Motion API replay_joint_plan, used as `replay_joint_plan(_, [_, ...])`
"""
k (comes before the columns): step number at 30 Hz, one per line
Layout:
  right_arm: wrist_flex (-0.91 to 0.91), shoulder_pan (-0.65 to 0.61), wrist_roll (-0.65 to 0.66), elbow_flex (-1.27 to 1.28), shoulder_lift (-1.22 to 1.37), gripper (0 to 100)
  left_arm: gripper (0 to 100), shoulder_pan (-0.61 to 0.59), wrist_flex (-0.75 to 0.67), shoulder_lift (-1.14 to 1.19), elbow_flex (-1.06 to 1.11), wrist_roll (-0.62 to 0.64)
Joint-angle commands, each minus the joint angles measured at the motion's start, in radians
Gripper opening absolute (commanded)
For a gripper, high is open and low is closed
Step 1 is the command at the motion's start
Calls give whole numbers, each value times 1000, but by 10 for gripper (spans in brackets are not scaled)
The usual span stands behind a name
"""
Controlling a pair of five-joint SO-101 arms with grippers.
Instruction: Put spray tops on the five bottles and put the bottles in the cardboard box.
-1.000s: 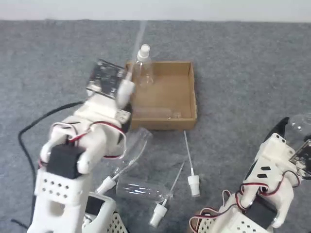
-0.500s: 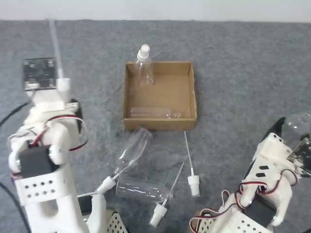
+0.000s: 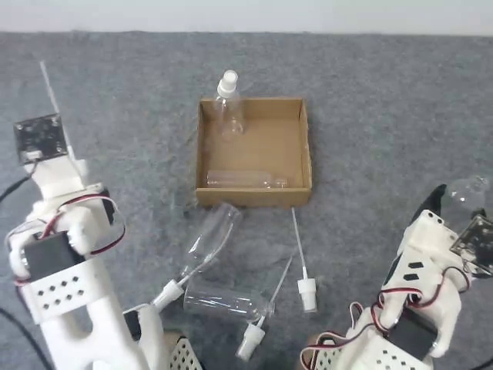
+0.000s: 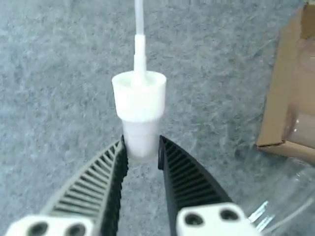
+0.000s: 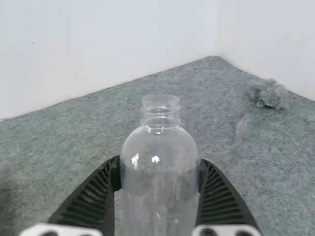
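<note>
My left gripper is shut on a white spray top, its dip tube pointing away from me. In the high view this spray top is held up at the far left, well left of the cardboard box. My right gripper is shut on an open-necked clear bottle, which is held up at the right edge as the bottle. Inside the box, a capped bottle stands in the back left corner and a bare bottle lies along the front wall.
On the grey carpet in front of the box lie a slanted bottle with a spray top at its lower end, a bare bottle, and two loose spray tops with long tubes. The box corner is well to the right of my left gripper.
My left arm swung from the box's left wall out to the far left, carrying the spray top with it. The right arm with its bottle barely shifted.
</note>
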Motion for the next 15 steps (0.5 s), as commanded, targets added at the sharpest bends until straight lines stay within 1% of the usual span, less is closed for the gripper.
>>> replay_joint_plan(1, [-21,-22,18,-9,-21,58,13,-57,9,-17,-4,12])
replay_joint_plan(3, [-19,-44,18,-8,-21,58,13,-107,9,-15,-1,15])
replay_joint_plan(5, [-19,-56,18,-8,-19,58,13,-138,8,-15,21,49])
replay_joint_plan(8, [-28,-58,18,8,-19,58,13,-143,-8,-15,88,124])
replay_joint_plan(12, [-22,-58,20,8,-19,58,13,-143,-81,-15,191,226])
replay_joint_plan(15, [-22,-59,20,8,-19,58,13,-143,-137,-21,259,273])
